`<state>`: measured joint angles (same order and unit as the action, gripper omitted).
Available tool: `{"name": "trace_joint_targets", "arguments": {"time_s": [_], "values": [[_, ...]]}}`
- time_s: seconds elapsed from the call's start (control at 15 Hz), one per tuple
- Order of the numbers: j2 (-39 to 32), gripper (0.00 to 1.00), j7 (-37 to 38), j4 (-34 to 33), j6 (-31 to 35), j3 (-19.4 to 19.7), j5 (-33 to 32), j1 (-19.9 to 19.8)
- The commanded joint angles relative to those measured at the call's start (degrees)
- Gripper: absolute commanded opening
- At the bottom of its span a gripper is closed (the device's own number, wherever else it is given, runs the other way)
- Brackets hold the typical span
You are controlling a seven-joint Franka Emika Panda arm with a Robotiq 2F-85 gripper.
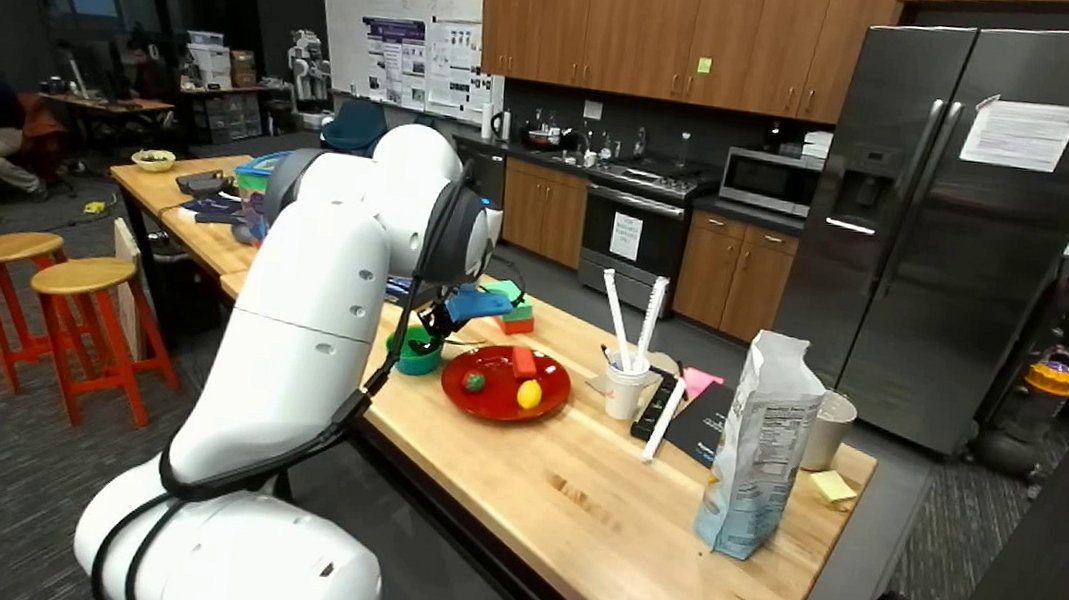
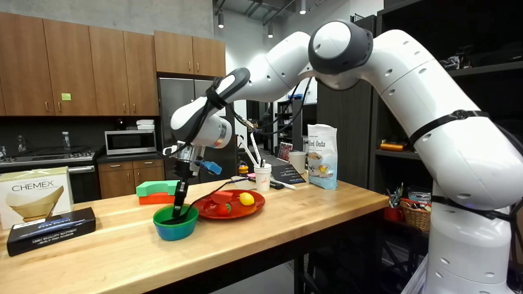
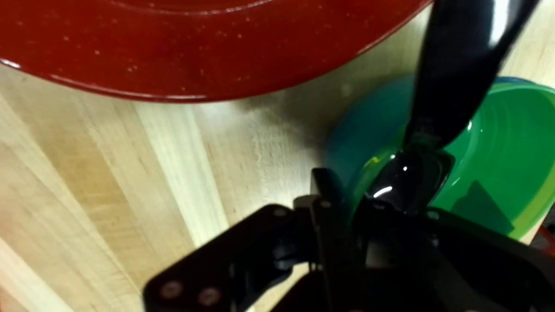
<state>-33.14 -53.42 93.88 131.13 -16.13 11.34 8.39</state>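
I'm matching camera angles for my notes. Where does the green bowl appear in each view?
In an exterior view: green bowl, slightly left of center.
In an exterior view: green bowl, lower left of center.
In the wrist view: green bowl, right side, partly behind a black utensil.
Shared landmark: red plate, beside it in every view.

Gripper was down in the grn/blue bowl by its far rim, w/ a blk spoon in there too, handle slanting up R past the red plate. Plate held a small red block, a red fruit w/ grn top & a lemon. Behind bowl, a grn block sat on a flat red block. Chemex box + blk box were L on counter. R of plate: white cups w/ 2 white sticks, then oats bag. Microwave + cabinets showed at back.
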Motion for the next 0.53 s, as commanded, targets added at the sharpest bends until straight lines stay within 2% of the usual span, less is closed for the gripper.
{"name": "trace_joint_targets", "arguments": {"time_s": [0.0,0.47], "values": [[1.3,0.0,-0.2,0.6,-1.7,-0.7,-0.5,-1.4],[5.5,0.02,-1.3,4.8,-3.9,-1.4,2.2,-4.1]]}}
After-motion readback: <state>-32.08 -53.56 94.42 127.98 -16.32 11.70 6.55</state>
